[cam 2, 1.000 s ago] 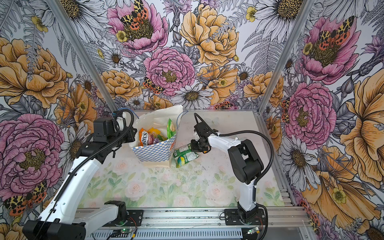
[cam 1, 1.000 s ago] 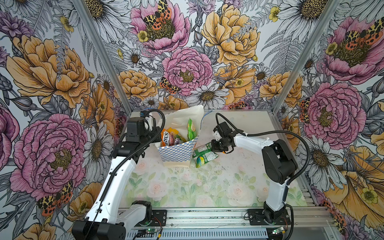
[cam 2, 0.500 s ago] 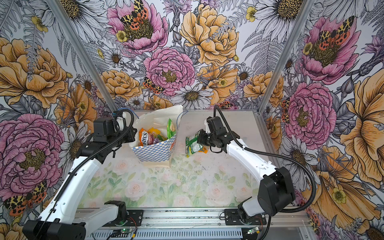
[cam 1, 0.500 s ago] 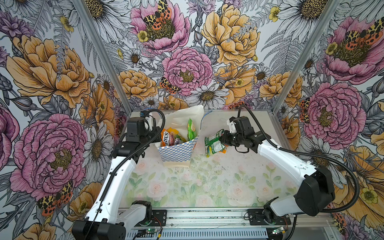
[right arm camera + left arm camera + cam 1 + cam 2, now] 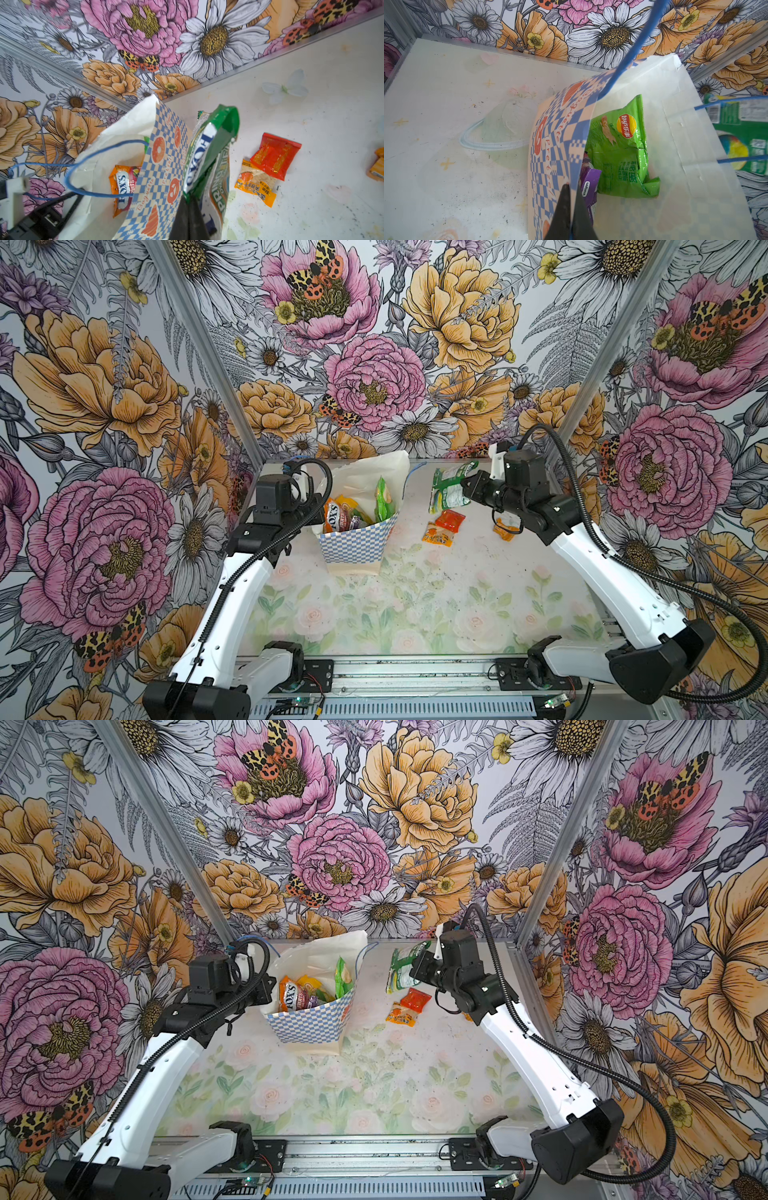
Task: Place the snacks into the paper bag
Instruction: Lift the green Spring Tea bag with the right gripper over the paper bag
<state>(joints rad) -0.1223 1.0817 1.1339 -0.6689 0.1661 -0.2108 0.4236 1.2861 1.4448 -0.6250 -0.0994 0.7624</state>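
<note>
The right gripper [image 5: 190, 200] has its fingers pressed shut on one edge of the green-white packet [image 5: 207, 149], which hangs in the air just beside the paper bag [image 5: 353, 539], not yet over its mouth. It looks light, crinkly and slick, so I'd guess an edge pinch could let it swing or slip. The left gripper [image 5: 571, 188] is clamped on the bag's thin, floppy checkered wall. A red sachet [image 5: 451, 519] and an orange sachet [image 5: 436, 538] lie on the table nearby.
</note>
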